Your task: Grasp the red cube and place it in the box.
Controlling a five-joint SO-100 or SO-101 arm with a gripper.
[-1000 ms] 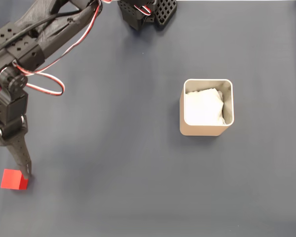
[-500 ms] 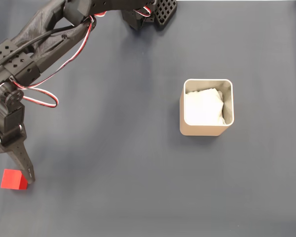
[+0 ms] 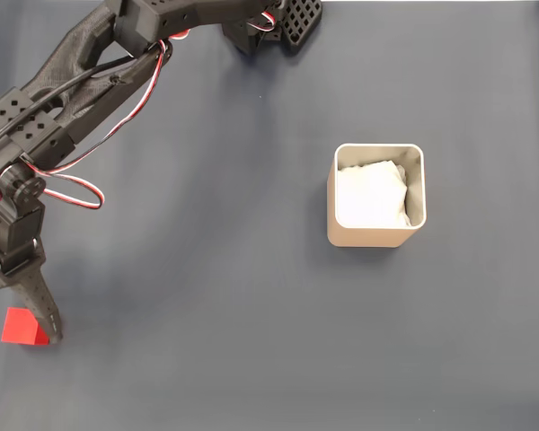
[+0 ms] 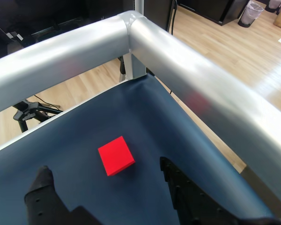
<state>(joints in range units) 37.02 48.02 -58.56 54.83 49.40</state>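
Gripper (image 4: 103,176) spread wide in the wrist view, one dark finger (image 4: 42,187) at lower left of frame, the other (image 4: 178,183) at lower right, nothing held. Red cube (image 4: 116,155) sits on the mat between and just beyond the fingertips, apart from both. Cube is turned so one corner points toward the bottom of the frame; no long axis, faces equal.

Fixed view: gripper (image 3: 27,310) at lower left of frame, one finger (image 3: 43,310) running down to the cube's right edge, appearing to touch or overlap it. Red cube (image 3: 18,325) near the left edge, low in frame. Black arm (image 3: 72,81) with red-white wires arcs from top centre down the left side.

Box (image 3: 377,196), beige, white paper inside, stands right of centre, well apart from cube and gripper.

Counter (image 3: 251,314) covered in dark blue-grey mat. Wrist view shows silver rails (image 4: 196,89) meeting at a corner of the counter, light wood floor (image 4: 225,37) beyond.
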